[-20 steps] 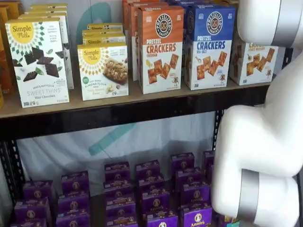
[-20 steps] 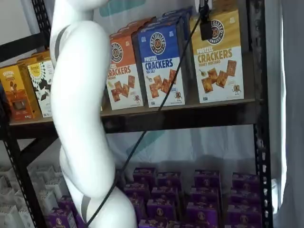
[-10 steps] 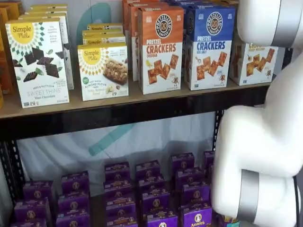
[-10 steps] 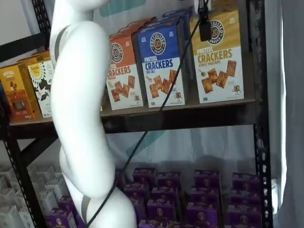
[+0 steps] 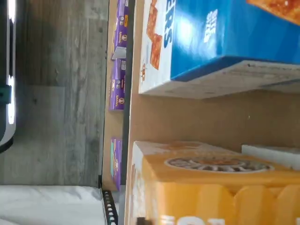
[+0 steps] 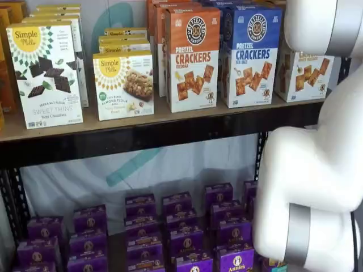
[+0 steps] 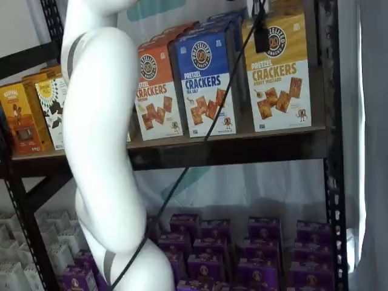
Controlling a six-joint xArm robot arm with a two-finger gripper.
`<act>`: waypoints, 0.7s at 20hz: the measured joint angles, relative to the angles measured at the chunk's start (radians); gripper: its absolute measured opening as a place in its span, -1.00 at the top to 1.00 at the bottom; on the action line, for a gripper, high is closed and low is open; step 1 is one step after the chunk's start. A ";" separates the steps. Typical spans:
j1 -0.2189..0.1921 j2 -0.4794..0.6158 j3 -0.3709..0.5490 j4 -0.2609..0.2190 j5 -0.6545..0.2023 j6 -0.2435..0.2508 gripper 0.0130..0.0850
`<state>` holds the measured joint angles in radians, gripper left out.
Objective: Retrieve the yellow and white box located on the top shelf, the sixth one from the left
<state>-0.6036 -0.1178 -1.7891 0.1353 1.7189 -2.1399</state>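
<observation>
The yellow and white box [image 7: 277, 73] stands on the top shelf [image 7: 242, 148], not yet lifted; one black finger [image 7: 262, 36] hangs at its twelve o'clock, so whether the fingers are clamped I cannot tell

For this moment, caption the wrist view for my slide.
Wrist view over the top shelf: the yellow and white box beside a blue cracker carton.

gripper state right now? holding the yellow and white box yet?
Gripper: cannot tell. Only one black finger shows, in front of the yellow and white box; no grip on it is visible.
</observation>
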 joint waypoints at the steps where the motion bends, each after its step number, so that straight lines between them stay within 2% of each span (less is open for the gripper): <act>1: -0.001 0.000 0.000 0.001 0.000 0.000 -0.44; 14: -0.009 0.008 -0.019 -0.003 0.017 -0.009 -0.44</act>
<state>-0.6131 -0.1094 -1.8083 0.1320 1.7364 -2.1486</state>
